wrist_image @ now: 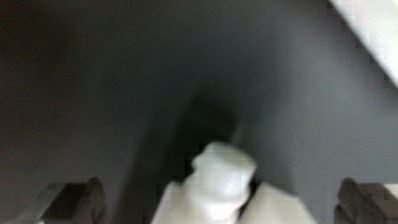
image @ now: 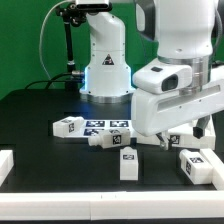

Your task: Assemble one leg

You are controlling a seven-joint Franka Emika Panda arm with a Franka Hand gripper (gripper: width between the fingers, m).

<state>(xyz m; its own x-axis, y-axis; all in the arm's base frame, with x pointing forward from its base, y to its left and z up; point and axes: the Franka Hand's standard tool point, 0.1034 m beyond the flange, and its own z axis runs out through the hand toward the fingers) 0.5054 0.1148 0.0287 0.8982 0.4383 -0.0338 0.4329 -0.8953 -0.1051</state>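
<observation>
Several white legs with black-and-white tags lie on the black table in the exterior view: one [image: 68, 125] at the left, one [image: 112, 140] in the middle, one [image: 129, 161] near the front, one [image: 194, 166] at the right. My gripper [image: 178, 138] hangs low at the right over another leg [image: 184, 142]. In the blurred wrist view the gripper [wrist_image: 222, 198] has its fingers [wrist_image: 79, 203] wide apart, and a white leg [wrist_image: 215, 180] shows between them with gaps on both sides. The gripper looks open.
The marker board [image: 104, 124] lies flat in front of the robot base [image: 105, 75]. A white part [image: 5, 165] juts in at the exterior view's left edge. The arm's large white housing [image: 175, 90] hides the table behind it.
</observation>
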